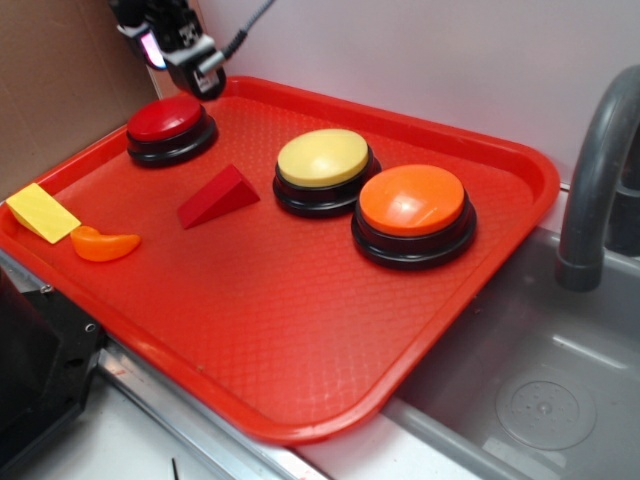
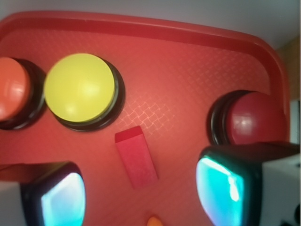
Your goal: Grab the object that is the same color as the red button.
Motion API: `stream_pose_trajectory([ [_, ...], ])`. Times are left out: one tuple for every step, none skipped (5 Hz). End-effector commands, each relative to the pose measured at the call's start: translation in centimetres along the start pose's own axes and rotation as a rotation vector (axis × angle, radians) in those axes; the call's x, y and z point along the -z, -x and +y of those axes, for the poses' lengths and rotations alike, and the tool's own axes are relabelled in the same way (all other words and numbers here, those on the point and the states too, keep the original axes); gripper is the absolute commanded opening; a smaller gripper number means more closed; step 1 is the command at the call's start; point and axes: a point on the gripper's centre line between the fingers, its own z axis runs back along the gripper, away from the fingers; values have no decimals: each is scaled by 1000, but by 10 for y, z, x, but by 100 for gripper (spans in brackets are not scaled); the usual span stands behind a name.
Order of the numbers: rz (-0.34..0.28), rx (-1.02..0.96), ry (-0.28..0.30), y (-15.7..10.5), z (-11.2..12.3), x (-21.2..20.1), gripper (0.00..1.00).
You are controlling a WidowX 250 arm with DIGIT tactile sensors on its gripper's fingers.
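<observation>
Hovering: fingers (image 2: 141,193) apart, empty | red wedge (image 2: 136,157) between them | red button (image 1: 170,127) nearby

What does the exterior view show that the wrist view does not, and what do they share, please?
Only the exterior view shows the yellow flat wedge, the whole orange crescent piece, the grey faucet and sink, and the gripper hanging above the tray's far corner near the red button. Only the wrist view shows the gripper's two glowing fingers up close, spread apart with nothing between. Both show the red tray, the red wedge, the red button, the yellow button and the orange button.
</observation>
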Motion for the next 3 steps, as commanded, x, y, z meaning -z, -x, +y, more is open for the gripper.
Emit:
stream_pose_trajectory([
  [1,42,4,6,6,47,100],
  [-22,80,25,9,1,70,100],
  [-31,118,40,8,-8,78,100],
])
